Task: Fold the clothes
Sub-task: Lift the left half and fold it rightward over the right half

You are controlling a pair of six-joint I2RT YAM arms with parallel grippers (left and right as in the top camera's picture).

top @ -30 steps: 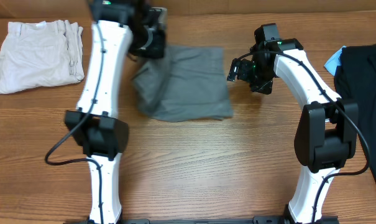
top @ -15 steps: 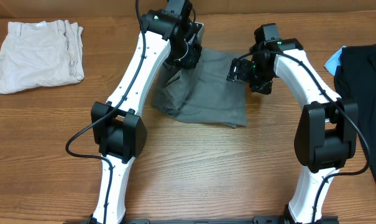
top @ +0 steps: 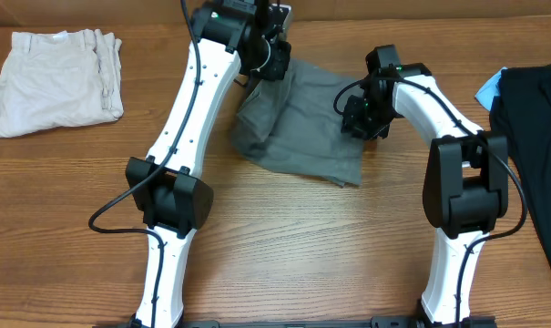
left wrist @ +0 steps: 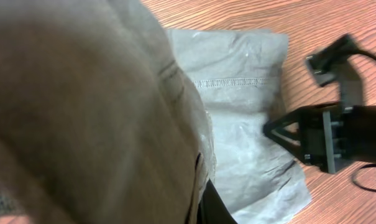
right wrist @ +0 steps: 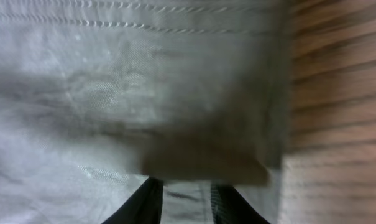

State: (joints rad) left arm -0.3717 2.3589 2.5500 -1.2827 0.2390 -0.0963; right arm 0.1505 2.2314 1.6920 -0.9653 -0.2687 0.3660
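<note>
Setting: robot laboratory bench. Evidence: my white-and-black left arm [top: 179, 128] and right arm [top: 439, 100] stand at the lower edge of a brown wood-grain tabletop [top: 302, 264], cables trailing. Garments are laid out as specimens: mid-grey woven shorts [top: 302, 137] centre, cream-white folded shorts [top: 52, 77] upper left, black cloth [top: 530, 118] right edge.

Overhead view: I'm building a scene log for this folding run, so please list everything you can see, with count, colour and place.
Mid-grey woven shorts: 1, grey, table's far centre, partly folded.
Cream-white folded shorts: 1, cream, far left corner.
Black cloth: 1, black, right edge, cut off by the frame.
Light blue flat piece: 1, blue, beside the black cloth's far left corner.
Wooden table: 1, brown, under everything.
Left hand: 1, black, gripping the grey shorts' raised far left edge.
Right hand: 1, black, on the grey shorts' right edge; open or shut unclear.
</note>
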